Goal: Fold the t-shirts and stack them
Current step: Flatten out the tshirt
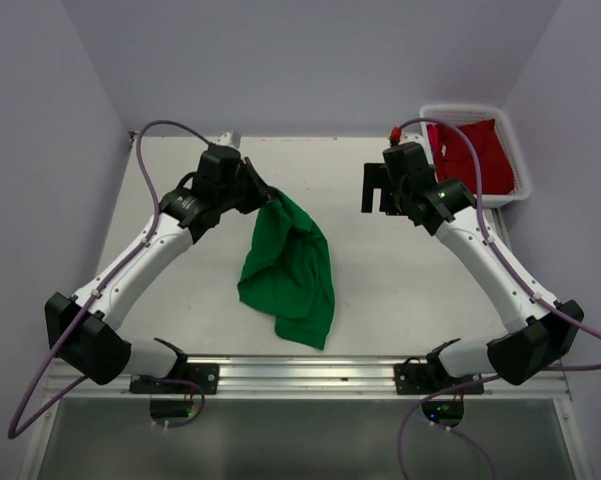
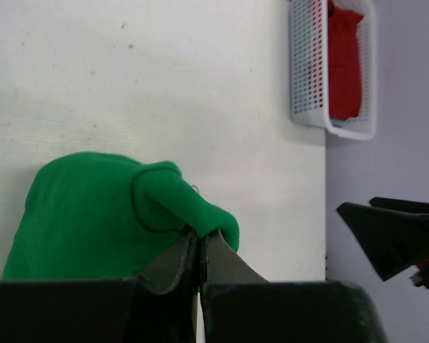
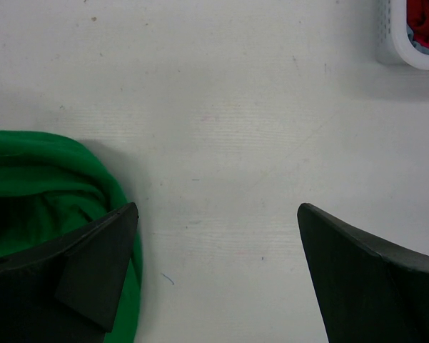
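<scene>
Green shirt [image 1: 288, 270], crumpled on the table [image 1: 400, 290], is pinched by one edge in the closed left end effector [image 1: 264, 197] at eleven o'clock; right end effector [image 1: 371, 188] gapes empty; red shirt [image 1: 475, 155] fills basket [image 1: 521, 180] at two o'clock.

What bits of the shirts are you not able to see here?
- Top view: the green t-shirt is bunched; its folds hide sleeves and collar.
- Top view: the red t-shirt is heaped in the basket, its shape hidden; right wrist view's corner cuts it off.
- Left wrist view: green cloth covers the tips of the left gripper.
</scene>
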Controlling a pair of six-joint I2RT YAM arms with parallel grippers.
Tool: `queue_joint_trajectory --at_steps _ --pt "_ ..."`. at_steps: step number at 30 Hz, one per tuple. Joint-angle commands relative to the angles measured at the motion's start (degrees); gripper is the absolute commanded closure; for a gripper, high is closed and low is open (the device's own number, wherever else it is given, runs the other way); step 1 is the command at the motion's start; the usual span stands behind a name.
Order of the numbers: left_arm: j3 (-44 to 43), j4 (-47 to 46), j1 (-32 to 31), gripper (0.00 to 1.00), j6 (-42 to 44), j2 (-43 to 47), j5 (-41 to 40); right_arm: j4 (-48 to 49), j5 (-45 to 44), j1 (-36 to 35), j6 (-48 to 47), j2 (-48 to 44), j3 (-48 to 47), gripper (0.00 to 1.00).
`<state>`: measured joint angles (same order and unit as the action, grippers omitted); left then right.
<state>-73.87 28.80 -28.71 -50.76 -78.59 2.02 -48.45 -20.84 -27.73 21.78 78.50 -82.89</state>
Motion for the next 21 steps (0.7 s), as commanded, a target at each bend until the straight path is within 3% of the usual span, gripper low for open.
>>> queue_joint_trajectory --at_steps 1,3,6,13,14,16,17,18,21 --pt "-3.8 -6.6 -0.6 1.0 -3.8 2.0 -1.7 0.2 0.4 -0.1 -1.0 0.3 -0.8 0.01" --pt "-2.5 -7.0 -0.4 1.0 -3.9 1.4 -9.0 0.2 0.4 0.0 -1.0 0.7 -1.4 0.01" --pt "1.7 -6.0 3.3 1.0 -6.1 0.0 -12.8 -0.4 0.3 -0.1 -1.1 1.3 -2.3 0.01" --pt "21.7 -4.6 27.9 0.99 -12.5 0.1 -8.7 -1.4 -0.2 0.0 -1.8 0.2 -1.5 0.01" --pt "25.7 -6.5 32.5 0.84 -12.7 0.4 -6.2 -1.3 0.1 -0.1 -1.8 0.2 -1.2 0.01" --pt "27.8 -7.8 35.0 0.68 -11.1 0.9 -3.4 -1.1 0.4 -0.1 -1.9 0.4 -1.0 0.01" --pt "27.9 -7.7 35.2 0.57 -9.5 1.9 -3.2 -1.0 0.3 -0.1 -1.9 0.5 -0.8 0.01" --pt "27.9 -7.8 35.0 0.4 -8.7 3.0 -3.1 -1.0 0.4 -0.1 -2.1 0.9 -0.5 0.01" --pt "26.2 -7.3 31.7 0.18 -7.2 8.9 -7.5 -0.9 0.6 0.0 -1.9 1.5 -0.3 0.01"
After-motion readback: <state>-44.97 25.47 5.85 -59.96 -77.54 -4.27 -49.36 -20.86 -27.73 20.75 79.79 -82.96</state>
